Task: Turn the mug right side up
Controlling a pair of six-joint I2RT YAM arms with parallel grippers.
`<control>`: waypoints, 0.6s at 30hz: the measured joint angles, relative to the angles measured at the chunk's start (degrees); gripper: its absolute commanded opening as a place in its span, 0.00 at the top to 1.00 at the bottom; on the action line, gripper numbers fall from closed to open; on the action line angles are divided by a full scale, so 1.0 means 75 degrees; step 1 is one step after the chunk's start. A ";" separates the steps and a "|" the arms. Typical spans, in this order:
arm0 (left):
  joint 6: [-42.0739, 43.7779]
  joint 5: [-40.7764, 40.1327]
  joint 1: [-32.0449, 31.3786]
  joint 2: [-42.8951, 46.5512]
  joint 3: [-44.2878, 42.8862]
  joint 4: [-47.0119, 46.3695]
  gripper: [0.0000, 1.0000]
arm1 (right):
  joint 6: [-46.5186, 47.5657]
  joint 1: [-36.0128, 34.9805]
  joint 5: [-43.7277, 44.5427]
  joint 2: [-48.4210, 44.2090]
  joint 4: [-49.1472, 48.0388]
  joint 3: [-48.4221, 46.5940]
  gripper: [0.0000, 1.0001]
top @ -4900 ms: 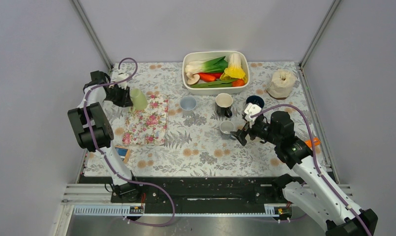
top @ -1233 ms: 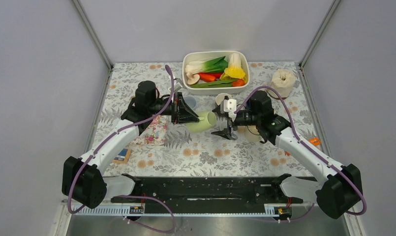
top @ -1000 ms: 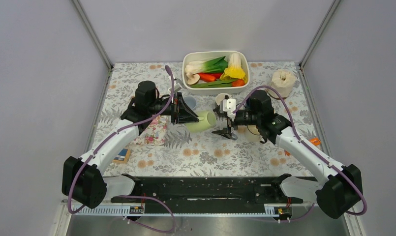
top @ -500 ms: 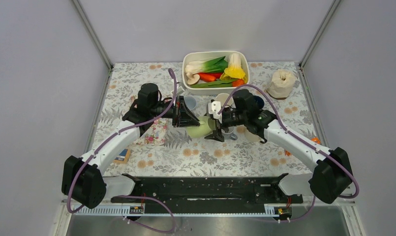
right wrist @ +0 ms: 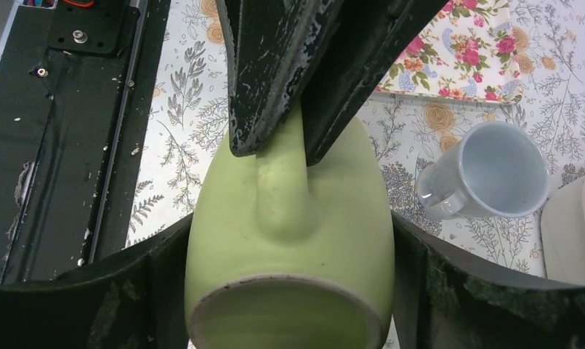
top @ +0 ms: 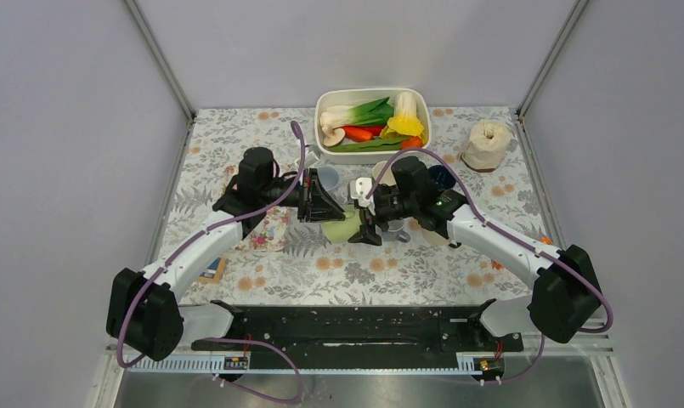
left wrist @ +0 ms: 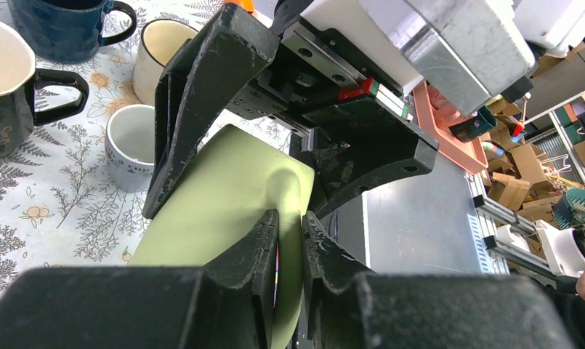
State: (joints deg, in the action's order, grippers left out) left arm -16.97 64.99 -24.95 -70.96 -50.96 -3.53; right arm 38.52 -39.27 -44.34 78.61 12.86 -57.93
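Green mug (top: 342, 228) is held on its side in the air above the middle of the table (top: 457, 263), between the two arms, with its mouth facing right and a grey mug (right wrist: 493, 171) just beyond it on the far side. Left gripper (left wrist: 289, 224) has its jaws narrowed tight onto the mug's handle. Right gripper (top: 358, 226) stands wide with one finger on each side of the mug's body, right against it or just beside it, and I cannot tell whether it is gripping.
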 measured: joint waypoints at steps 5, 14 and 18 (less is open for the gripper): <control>0.0149 -0.0003 0.0000 0.0006 0.0000 0.0055 1.00 | 0.0020 -0.0015 0.0047 0.0006 0.0085 -0.0041 0.77; 0.1218 -0.0061 -0.0009 0.0026 -0.0017 0.0711 0.62 | 0.0006 -0.0105 0.0146 0.0105 0.0370 -0.0044 1.00; 0.1926 -0.0119 -0.0006 0.0038 -0.0154 0.1201 0.55 | -0.0052 -0.0198 0.0140 0.0230 0.0527 -0.0041 1.00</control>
State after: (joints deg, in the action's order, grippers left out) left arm -2.52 64.10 -24.99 -70.67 -52.12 5.48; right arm 38.13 -40.75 -43.29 80.34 16.82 -58.24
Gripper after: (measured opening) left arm 0.393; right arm 0.864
